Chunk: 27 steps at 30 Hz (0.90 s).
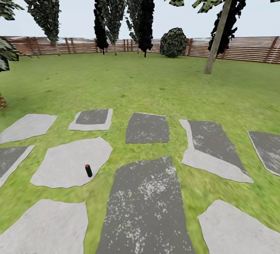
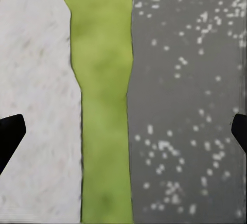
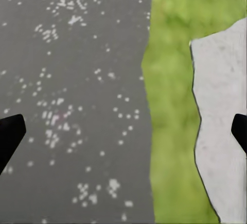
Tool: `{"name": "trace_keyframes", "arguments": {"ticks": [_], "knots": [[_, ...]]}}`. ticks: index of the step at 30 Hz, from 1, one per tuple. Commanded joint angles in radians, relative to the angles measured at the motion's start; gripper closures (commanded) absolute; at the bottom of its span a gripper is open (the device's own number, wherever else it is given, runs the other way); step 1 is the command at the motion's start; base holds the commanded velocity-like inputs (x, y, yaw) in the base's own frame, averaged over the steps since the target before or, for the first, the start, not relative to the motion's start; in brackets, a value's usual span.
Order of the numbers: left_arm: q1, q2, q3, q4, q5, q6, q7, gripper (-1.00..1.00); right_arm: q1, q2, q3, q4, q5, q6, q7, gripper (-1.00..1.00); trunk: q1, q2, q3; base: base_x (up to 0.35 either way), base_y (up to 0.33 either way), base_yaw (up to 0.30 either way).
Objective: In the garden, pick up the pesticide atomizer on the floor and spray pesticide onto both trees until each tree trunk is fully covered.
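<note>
Flat, even daylight under a pale overcast sky [image 1: 77, 8]; no glare; faint soft shade on the grass [image 1: 128, 86] at the left edge; far trees [image 1: 146, 12] almost black; lawn smeared and stretched toward the head view's edges; both wrist views soft, blurry, low-detail; paving stones [image 2: 185, 100] speckled, edges fuzzy.

Far right on the lawn, the leaning tree trunk [image 1: 219, 32] runs up into a crown cut off by the head view's top edge. A palm [image 1: 4, 51] at far left is sliced by the frame edge, its trunk barely showing. The pesticide atomizer [image 1: 88, 170], on a pale paving slab [image 1: 70, 164] at near left, is too small for its label to be read. In both wrist views just the dark fingertips [image 2: 10, 136] [image 3: 10, 139] poke in at the edges.
</note>
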Motion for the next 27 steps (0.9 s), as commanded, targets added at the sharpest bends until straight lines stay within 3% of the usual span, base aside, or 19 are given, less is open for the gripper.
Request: {"name": "trace_keyframes", "arguments": {"ticks": [1,27], "knots": [[0.000,-0.001,0.000,0.000,0.000,0.000,0.000,-1.00,-0.001,0.000,0.000,0.000,0.000,0.000,0.000,-1.00,0.000,0.000,0.000,0.137,-0.273,0.278],[0.000,-0.001,0.000,0.000,0.000,-0.001,0.000,-1.00,0.000,0.000,0.000,0.000,0.000,0.000,0.000,-1.00,0.000,0.000,0.000,0.136,-0.273,0.278]]}}
